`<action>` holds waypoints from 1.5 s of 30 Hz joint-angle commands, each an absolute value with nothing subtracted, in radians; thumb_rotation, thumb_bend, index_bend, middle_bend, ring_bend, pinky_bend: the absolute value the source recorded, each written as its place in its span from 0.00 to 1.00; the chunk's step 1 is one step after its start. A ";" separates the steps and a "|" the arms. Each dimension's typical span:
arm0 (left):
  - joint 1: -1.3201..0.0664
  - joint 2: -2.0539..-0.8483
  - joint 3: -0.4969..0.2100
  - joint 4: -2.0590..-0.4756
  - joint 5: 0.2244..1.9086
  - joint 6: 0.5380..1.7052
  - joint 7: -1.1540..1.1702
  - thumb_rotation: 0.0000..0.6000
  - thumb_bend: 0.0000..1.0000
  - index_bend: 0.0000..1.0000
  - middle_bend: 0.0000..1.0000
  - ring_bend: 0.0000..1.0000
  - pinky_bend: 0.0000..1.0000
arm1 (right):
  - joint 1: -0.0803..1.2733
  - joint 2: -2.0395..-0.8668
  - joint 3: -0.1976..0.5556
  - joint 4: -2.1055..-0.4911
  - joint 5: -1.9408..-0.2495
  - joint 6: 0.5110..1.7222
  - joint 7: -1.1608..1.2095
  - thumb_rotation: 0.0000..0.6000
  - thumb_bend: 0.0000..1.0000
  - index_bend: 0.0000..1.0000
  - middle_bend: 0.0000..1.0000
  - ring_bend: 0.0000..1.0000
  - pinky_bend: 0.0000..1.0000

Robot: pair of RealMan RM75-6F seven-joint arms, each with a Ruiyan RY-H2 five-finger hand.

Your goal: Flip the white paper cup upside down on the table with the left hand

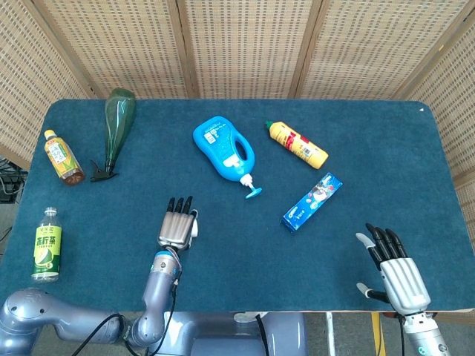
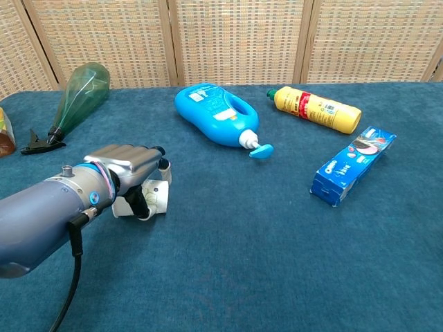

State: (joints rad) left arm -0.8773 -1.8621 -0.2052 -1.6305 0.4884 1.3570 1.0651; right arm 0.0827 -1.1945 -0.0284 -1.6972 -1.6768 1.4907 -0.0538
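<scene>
Reaching forward low over the desk (image 1: 89, 282), the left hand (image 1: 177, 222) is wrapped around the white paper cup (image 2: 154, 197) (mostly hidden); the right hand (image 1: 393, 268) is kept spread, holding nothing.

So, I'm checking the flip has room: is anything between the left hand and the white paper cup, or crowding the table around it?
Nothing visible. The left hand already covers the white paper cup; the nearest thing, the blue pump bottle, lies well apart.
</scene>
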 commanded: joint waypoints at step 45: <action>-0.589 -1.687 -0.106 -1.397 1.249 1.038 -0.134 1.00 0.33 0.41 0.00 0.00 0.00 | 0.089 -1.227 -0.029 -1.669 -1.661 1.466 -0.100 1.00 0.07 0.00 0.00 0.00 0.00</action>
State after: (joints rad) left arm -0.5949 -1.6955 -0.1090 -1.3950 1.2427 1.0367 -0.1277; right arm 0.0888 -1.2270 -0.0287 -1.6691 -1.6611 1.4666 -0.0998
